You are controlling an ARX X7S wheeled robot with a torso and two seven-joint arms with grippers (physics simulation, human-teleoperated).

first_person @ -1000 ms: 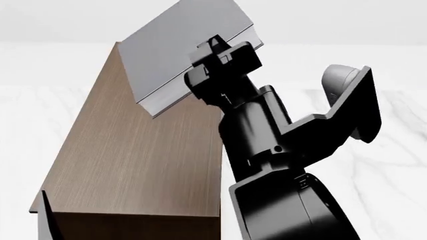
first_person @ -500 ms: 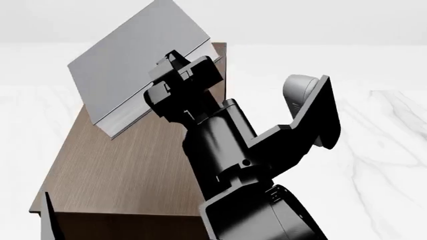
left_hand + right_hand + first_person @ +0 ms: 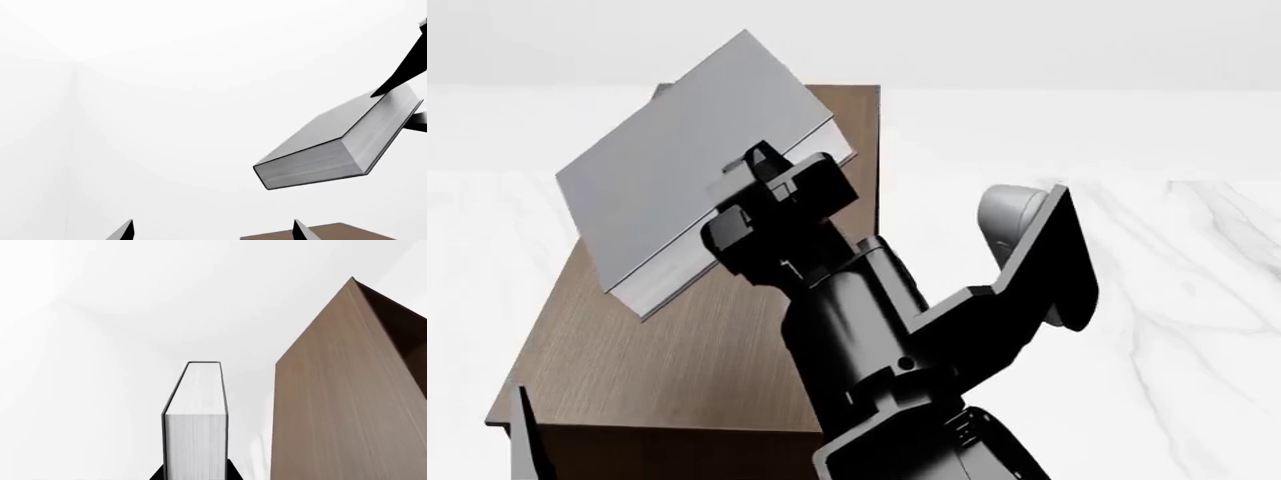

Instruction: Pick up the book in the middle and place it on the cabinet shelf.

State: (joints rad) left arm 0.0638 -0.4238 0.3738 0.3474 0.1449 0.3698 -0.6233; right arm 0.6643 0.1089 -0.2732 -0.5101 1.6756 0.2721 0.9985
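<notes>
The right claw [image 3: 777, 185] pinches the book [image 3: 687, 150] by its lower edge and holds it up, tilted, over the cabinet [image 3: 707, 340]; nothing of the book touches the brown top as far as I can tell. From the right wrist the page block rises straight out of the claw with the cabinet just beside it. The left claw [image 3: 212, 231] hangs spread and empty, well apart, looking up at the book from below. I judge this the carrying step, nearly done. Next the arm must lower the book, lay it flat on the top, then release; tilted, it could slip off the edge.
</notes>
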